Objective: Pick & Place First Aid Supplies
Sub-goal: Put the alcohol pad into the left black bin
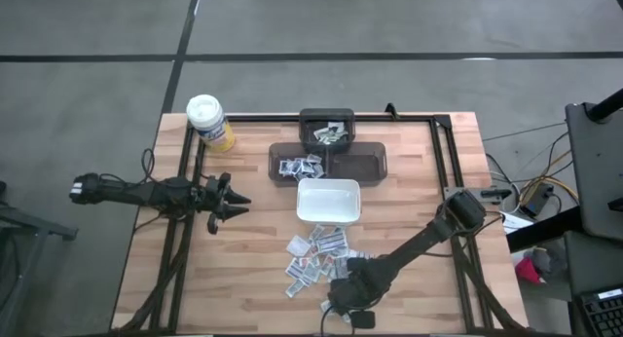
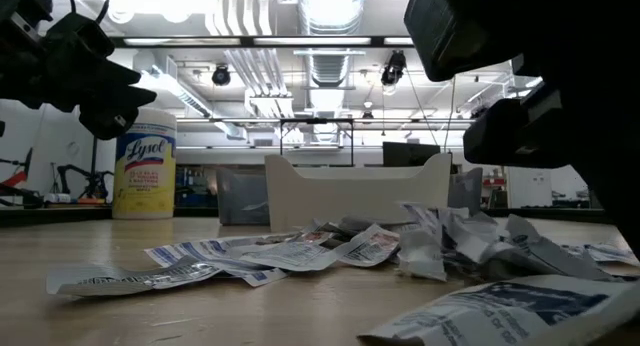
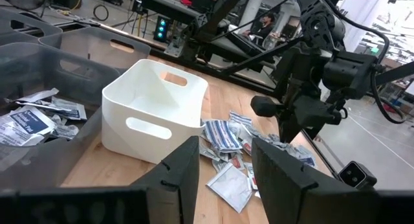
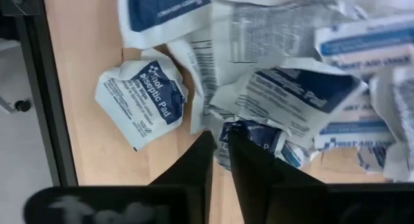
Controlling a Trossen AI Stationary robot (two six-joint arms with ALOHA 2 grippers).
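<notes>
Blue-printed packet (image 4: 259, 136) sits between the closing right fingers (image 4: 249, 162).

yellow canister (image 1: 208, 123) at table corner, white dish (image 1: 329, 201) mid-table, dark trays (image 1: 365, 165) behind it

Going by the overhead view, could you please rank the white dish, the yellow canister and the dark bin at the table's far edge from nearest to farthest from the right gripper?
The right gripper is down over the pile of packets at the table's near edge.
1. White dish: mid-table, just beyond the pile.
2. Dark bin: far edge, behind the dish.
3. Yellow canister: far left corner.
</notes>
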